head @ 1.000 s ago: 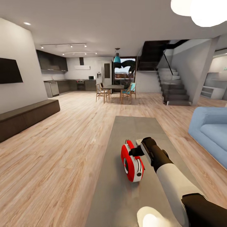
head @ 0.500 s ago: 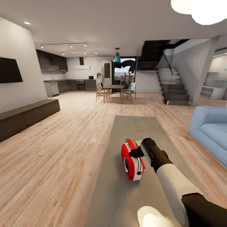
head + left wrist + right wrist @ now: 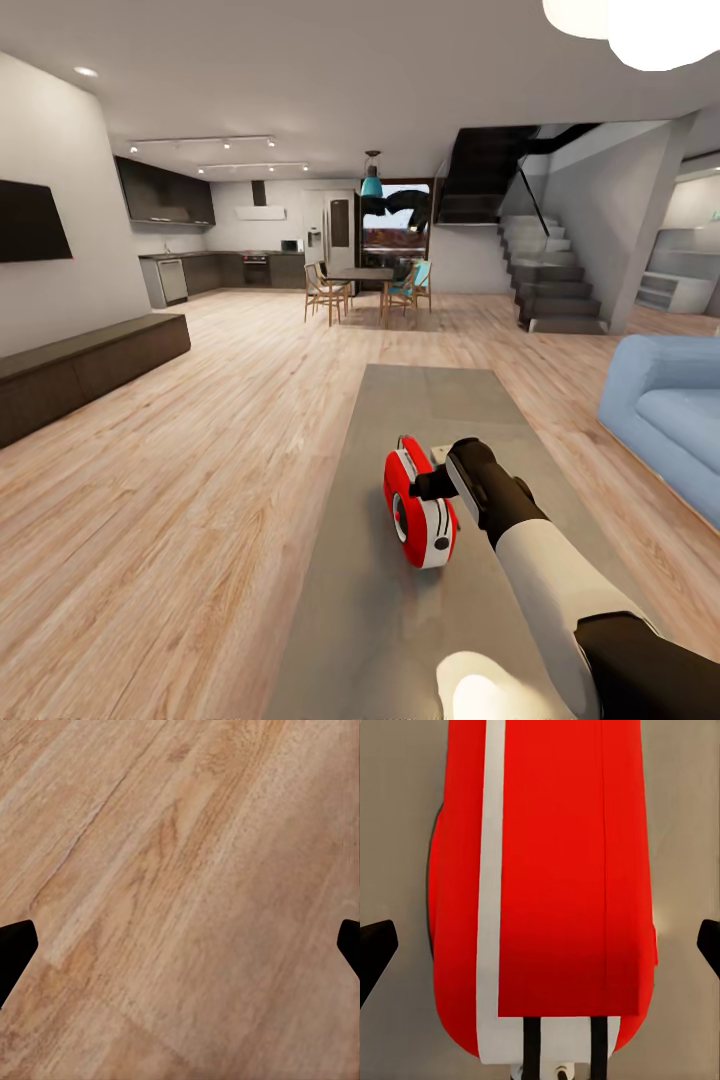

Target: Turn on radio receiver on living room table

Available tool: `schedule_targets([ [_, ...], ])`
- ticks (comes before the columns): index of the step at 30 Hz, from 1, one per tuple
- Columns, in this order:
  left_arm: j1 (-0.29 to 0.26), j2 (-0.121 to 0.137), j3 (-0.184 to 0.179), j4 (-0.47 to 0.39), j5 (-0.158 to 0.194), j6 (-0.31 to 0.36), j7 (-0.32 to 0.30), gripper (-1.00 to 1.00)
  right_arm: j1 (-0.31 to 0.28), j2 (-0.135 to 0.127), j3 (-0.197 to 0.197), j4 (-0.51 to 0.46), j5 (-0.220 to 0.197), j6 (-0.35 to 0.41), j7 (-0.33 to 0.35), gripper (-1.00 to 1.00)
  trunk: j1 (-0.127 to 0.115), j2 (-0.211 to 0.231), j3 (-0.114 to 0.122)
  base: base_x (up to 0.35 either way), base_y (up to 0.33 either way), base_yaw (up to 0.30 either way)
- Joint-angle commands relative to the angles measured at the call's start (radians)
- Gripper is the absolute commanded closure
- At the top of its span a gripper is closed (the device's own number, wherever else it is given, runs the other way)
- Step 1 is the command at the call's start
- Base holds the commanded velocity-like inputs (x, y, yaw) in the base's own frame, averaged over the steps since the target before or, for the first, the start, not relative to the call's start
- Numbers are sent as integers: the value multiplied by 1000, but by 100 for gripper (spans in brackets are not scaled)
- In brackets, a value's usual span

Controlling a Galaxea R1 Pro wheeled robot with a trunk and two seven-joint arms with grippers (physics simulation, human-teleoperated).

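The right gripper [image 3: 432,484], fingers wide apart, is around the red radio receiver [image 3: 420,508] on the grey table [image 3: 400,620].

The left gripper [image 3: 180,945] is open too.

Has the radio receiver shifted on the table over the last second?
No. The radio receiver sits at the same spot on the grey table, with the right gripper open around it as before.

Red radio receiver [image 3: 562,885] on grey table [image 3: 682,810], between spread pincer fingertips [image 3: 376,949].
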Motion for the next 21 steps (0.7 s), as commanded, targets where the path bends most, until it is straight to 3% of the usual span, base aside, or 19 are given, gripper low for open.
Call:
schedule_targets([
  [1,0,0,0,0,0,0,0,-100,0,0,0,0,0,0,0,-100,4,-7,-3,0,0,0],
  [15,0,0,0,0,0,0,0,-100,0,0,0,0,1,-1,0,-100,4,-7,-3,0,0,0],
  [16,0,0,0,0,0,0,0,-100,0,0,0,0,1,-1,0,100,4,-7,-3,0,0,0],
  [21,0,0,0,0,0,0,0,-100,0,0,0,0,1,-3,-1,100,4,-7,-3,0,0,0],
])
